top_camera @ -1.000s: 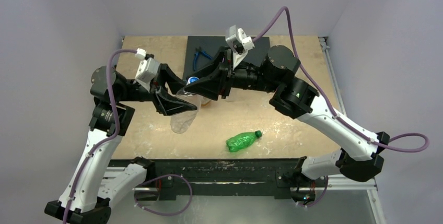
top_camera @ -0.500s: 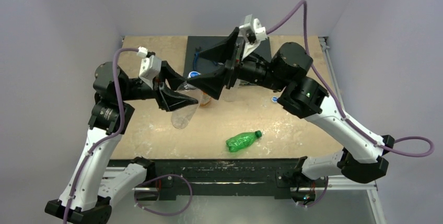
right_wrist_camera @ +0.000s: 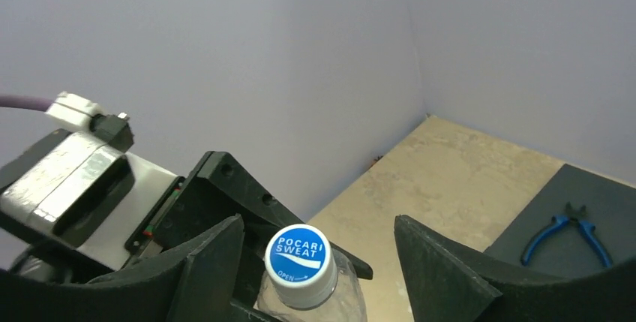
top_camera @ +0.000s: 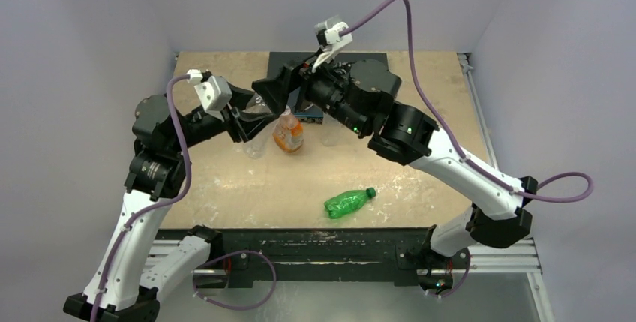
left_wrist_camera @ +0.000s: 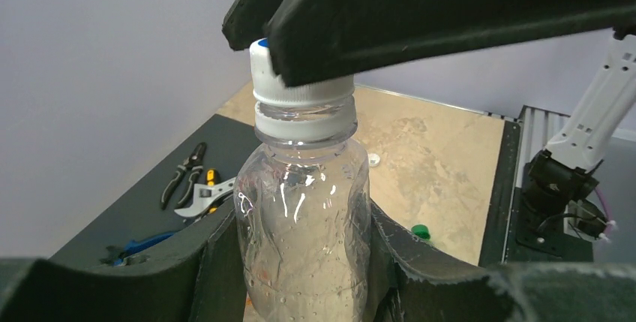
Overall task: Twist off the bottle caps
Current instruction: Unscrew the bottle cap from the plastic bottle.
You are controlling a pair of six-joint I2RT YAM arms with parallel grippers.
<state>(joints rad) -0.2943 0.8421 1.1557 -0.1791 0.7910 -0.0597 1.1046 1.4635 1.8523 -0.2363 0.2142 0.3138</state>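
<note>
Bottle (left_wrist_camera: 304,217) of clear crinkled plastic, upright in the left gripper (left_wrist_camera: 304,266) clamped round its body, is held above the table (top_camera: 247,187). Its white cap (right_wrist_camera: 298,256) has a blue printed top. The right gripper (right_wrist_camera: 316,233) straddles the cap, spread and not touching. A second ago it pinched that cap, with the bottle nearer the front and tilted.

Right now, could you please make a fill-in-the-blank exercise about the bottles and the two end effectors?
The left end effector grips the clear bottle, whose cap is still ____.
The right end effector stands ____ around that cap.
The green bottle lies on its ____.
The orange-labelled bottle stands ____.
Missing words: on; open; side; upright.
</note>
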